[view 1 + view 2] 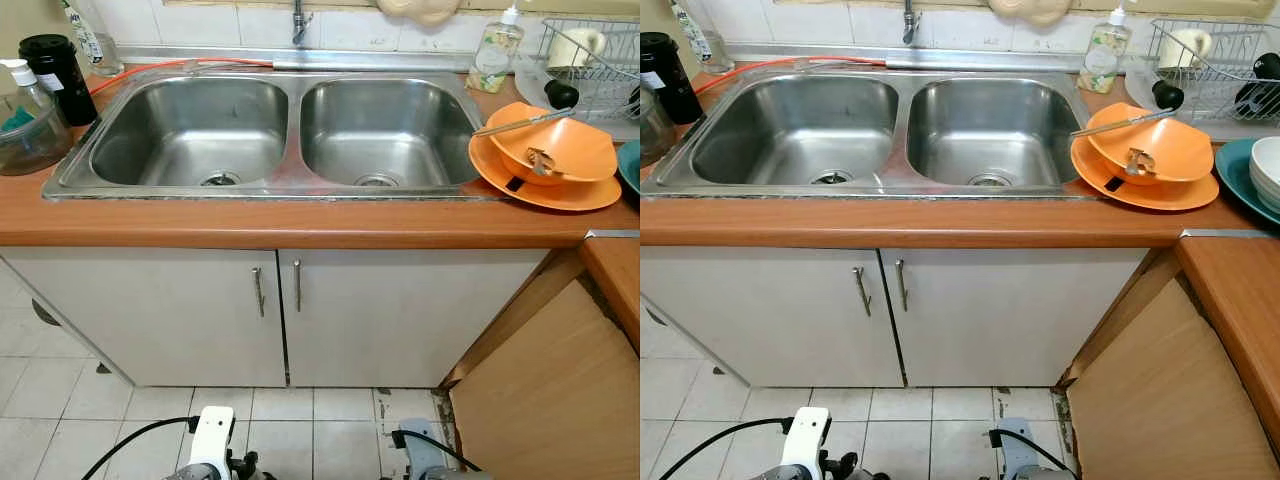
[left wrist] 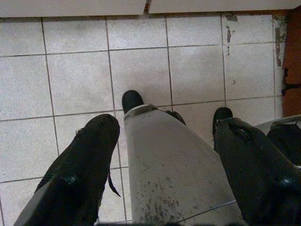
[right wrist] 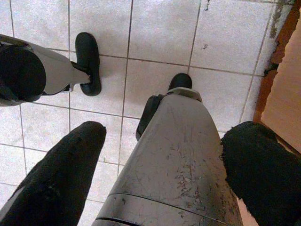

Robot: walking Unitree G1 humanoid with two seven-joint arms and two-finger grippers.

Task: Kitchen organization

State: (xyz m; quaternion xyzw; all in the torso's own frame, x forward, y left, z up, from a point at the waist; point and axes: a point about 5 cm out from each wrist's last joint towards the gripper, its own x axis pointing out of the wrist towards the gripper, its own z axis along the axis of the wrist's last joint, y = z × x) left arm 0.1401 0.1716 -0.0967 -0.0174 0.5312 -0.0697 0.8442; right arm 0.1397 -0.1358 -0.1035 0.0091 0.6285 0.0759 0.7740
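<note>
At the far left of the brown wooden counter [image 1: 300, 225] stood a clear glass bowl [image 1: 32, 135], a black lidded tumbler [image 1: 57, 75] and a clear pump bottle [image 1: 22, 82]. The stainless-steel double sink [image 1: 270, 130] lay bare in both basins. Behind its right basin stood a pale green soap bottle [image 1: 495, 50]. Right of the sink sat a stack of orange plastic plates [image 1: 545, 160], a metal utensil [image 1: 520, 122] resting across the top one. Beyond them were a white wire dish rack [image 1: 1215, 70] and white bowls on a teal plate [image 1: 1258, 175].

The left claw [image 2: 160, 155] and right claw [image 3: 164, 155] hung low over the white tiled floor [image 2: 70, 70], fingers spread and empty.

No step seemed under way yet. The orange plates looked the likeliest first target; the next move would call for raising the right arm to them.
</note>
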